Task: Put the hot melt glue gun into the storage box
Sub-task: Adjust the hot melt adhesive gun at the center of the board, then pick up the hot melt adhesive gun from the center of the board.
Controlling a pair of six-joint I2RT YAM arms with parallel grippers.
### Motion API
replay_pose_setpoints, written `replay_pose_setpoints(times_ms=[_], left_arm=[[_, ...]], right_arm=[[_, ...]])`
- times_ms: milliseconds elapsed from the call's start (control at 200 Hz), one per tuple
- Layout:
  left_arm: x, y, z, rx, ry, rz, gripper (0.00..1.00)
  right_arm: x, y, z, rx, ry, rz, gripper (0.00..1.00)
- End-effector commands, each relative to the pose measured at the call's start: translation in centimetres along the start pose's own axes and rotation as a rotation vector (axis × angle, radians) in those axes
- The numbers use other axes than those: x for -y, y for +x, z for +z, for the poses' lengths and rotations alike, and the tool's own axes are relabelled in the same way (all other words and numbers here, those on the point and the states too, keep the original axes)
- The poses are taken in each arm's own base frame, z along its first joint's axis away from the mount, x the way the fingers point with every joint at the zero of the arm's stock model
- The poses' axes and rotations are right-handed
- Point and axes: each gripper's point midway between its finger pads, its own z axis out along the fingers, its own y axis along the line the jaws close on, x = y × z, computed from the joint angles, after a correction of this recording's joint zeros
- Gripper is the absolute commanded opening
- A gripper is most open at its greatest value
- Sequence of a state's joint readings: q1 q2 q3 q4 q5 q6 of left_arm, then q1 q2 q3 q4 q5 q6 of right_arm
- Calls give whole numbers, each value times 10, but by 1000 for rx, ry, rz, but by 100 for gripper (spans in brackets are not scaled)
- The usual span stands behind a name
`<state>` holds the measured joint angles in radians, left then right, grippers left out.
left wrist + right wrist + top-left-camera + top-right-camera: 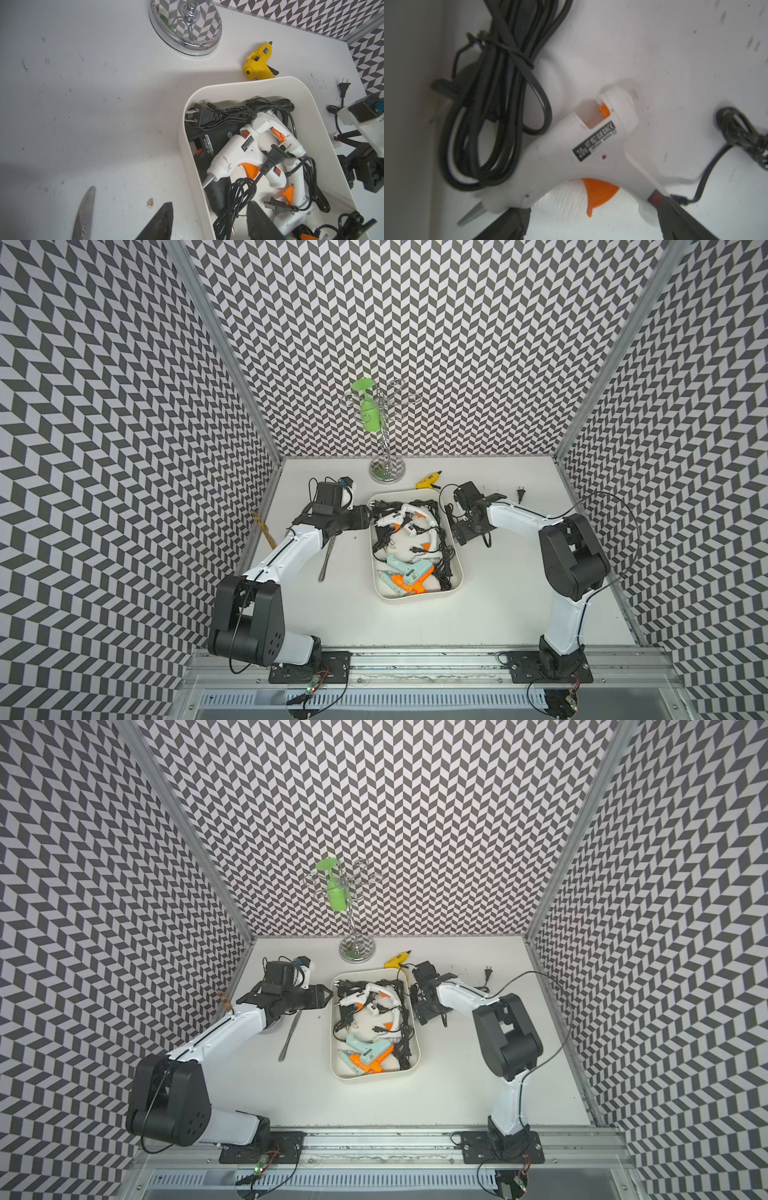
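Hot melt glue gun (pixel 591 158), white w/ orange trigger, lies flat on the table (pixel 519 593) just outside the storage box (pixel 415 595), by the box's right wall. A tied black cord bundle (pixel 492 116) sits btwn gun and wall. R end effector (pixel 591 209) is right over it, fingers spread wide: one tip by the nozzle, the other at the handle butt. Not clamped; can't tell if the tips touch it. L end effector (pixel 209 204) is at the box's left wall, approx half open, one finger over the table, one over the inside, holding nothing. Box has several guns + cords piled in. Yellow glue gun (pixel 429 481) lies on the table behind the box. Knife (pixel 326 560) lies by the L arm.
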<state>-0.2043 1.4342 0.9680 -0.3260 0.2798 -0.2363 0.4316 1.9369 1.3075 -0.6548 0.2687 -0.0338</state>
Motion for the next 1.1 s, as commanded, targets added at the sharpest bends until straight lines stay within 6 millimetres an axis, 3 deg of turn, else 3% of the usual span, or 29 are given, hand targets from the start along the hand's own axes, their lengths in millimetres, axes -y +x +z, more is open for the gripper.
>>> replay_pose_setpoints(times_ms=[0,280,410,506,601,761,1096], left_arm=[[4,-10,-3,19,14,8,60],[4,-11,-8,32,10,1,61],[5,-11,-5,27,17,-6,60],[6,-11,-5,25,20,-10,61],[5,-9,-4,22,18,-12,60],[2,-1,-3,2,10,-25,61],[2,3,-1,-29,3,-24,61]], right_arm=[[14,-28,10,85,56,66,99],[44,-27,26,122,-70,253,98],[39,-40,28,153,-158,308,98],[35,-44,23,149,-200,337,97],[36,-45,6,176,-227,362,97],[57,-28,-17,222,-156,291,97],[84,10,1,227,-137,229,92]])
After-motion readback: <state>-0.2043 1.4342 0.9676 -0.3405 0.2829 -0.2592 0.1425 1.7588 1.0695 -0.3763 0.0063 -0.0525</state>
